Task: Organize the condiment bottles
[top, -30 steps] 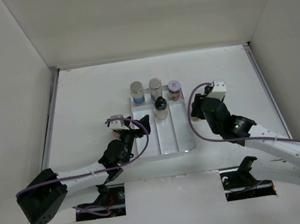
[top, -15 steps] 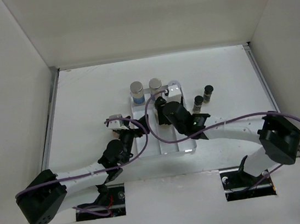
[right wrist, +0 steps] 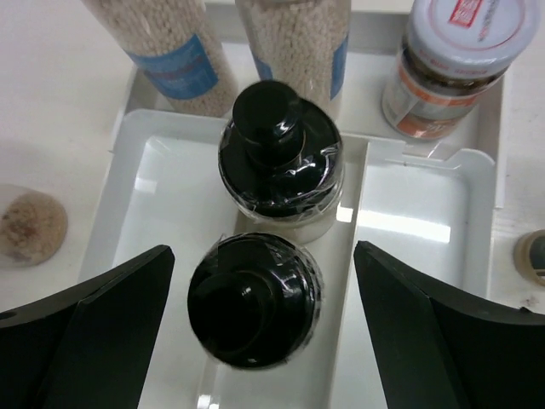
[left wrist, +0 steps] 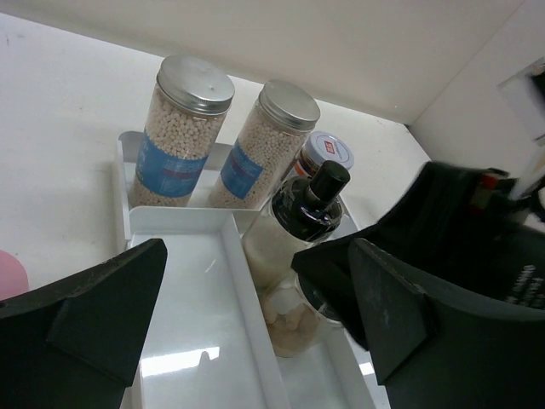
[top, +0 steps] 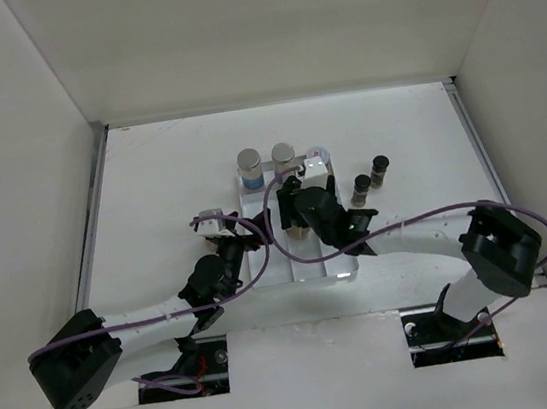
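White tabletop [top: 149, 180] is topped by a tray [right wrist: 417, 230], where a black-capped bottle [right wrist: 253, 300] is straddled, untouched, by the wide-spread right gripper [right wrist: 262, 273]. Likely light and film-slick, it is best gripped below the cap.

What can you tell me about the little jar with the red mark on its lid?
The jar is short and round, with a pale lid bearing a red mark. Its clear wall shows dark brown contents, and an orange-and-white label wraps the lower part. It stands upright, lid on, at the right end of the tray's back strip, beside a tall cylinder. Nothing grips it; whether it touches the cylinder is unclear.
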`<state>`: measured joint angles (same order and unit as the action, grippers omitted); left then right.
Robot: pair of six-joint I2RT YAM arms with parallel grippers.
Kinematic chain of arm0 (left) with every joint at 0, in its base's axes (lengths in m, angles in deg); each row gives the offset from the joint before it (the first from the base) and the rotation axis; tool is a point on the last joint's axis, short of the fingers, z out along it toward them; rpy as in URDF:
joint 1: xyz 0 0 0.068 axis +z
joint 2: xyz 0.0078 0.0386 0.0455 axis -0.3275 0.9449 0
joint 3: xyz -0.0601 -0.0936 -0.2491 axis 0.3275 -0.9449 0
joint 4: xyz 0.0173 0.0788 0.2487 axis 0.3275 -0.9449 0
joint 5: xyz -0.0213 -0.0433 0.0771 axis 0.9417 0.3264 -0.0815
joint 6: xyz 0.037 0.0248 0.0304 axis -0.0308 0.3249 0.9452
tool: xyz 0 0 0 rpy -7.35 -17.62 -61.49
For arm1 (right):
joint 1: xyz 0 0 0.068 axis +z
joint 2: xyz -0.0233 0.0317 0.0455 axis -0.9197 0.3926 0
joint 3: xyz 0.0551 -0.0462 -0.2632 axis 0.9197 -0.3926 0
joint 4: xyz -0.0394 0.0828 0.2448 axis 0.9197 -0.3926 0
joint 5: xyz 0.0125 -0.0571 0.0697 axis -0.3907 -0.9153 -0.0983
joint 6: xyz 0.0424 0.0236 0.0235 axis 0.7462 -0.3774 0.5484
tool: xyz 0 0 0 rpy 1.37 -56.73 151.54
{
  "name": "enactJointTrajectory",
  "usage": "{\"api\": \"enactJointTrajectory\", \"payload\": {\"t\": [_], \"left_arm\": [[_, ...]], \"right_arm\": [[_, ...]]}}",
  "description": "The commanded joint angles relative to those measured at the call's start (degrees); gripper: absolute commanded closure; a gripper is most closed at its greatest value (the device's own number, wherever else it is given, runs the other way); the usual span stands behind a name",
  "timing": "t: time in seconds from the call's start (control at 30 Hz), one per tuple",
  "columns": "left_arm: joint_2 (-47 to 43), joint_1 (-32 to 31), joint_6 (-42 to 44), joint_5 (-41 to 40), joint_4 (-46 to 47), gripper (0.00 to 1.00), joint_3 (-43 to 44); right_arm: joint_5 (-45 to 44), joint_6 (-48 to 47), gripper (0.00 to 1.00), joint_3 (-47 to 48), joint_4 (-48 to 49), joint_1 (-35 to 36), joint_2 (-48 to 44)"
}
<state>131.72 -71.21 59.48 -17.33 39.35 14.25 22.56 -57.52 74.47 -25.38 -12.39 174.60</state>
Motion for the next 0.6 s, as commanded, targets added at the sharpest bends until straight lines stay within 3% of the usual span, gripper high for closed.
{"api": "enactJointTrajectory", "payload": {"t": [0.0, 0.17, 0.3, 0.43, 0.57], "left_arm": [[-0.7, 0.1, -0.6, 0.0, 2.5, 0.12, 0.0], [-0.9, -0.1, -0.6, 0.0, 2.5, 0.12, 0.0], [-0.3, -0.4, -0.6, 0.0, 2.6, 0.12, 0.3], [-0.1, -0.5, -0.6, 0.0, 2.8, 0.12, 0.3], [0.3, -0.5, -0.6, 0.0, 2.9, 0.12, 0.4]], "right_arm": [[-2.4, 0.2, 0.06, -1.6, 0.9, -0.1, -8.4], [-3.5, 1.4, 0.06, -8.8, -1.7, -3.1, -20.3], [-3.5, 2.8, 0.07, -13.0, -4.6, -10.8, -26.9], [-1.3, 3.5, 0.08, -13.8, -6.5, -19.3, -26.4], [3.4, 2.7, 0.11, -12.5, -4.9, -23.2, -22.7]]}}
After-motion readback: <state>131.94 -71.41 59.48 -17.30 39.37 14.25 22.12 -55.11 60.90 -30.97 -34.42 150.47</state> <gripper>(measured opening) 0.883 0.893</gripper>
